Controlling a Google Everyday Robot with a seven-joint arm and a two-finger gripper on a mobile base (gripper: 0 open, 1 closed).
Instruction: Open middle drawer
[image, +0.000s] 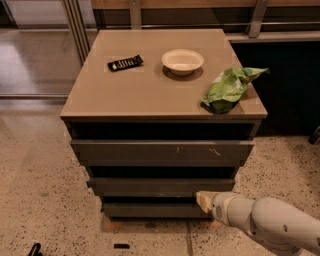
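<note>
The cabinet has three dark grey-brown drawer fronts stacked under its tan top. The middle drawer (150, 186) is the plain, unmarked front between the wider scratched front (160, 151) above and the narrowest front (150, 210) below. Its inside does not show. My gripper (202, 200), pale yellow at the tip on a white arm, comes in from the lower right. It sits at the lower right part of the middle drawer's front, just under its bottom edge.
On the cabinet top (150, 95) lie a black remote (125, 63), a cream bowl (182, 61) and a green crumpled bag (227, 89) near the right edge. Speckled floor surrounds the cabinet. Glass panels and a dark counter stand behind.
</note>
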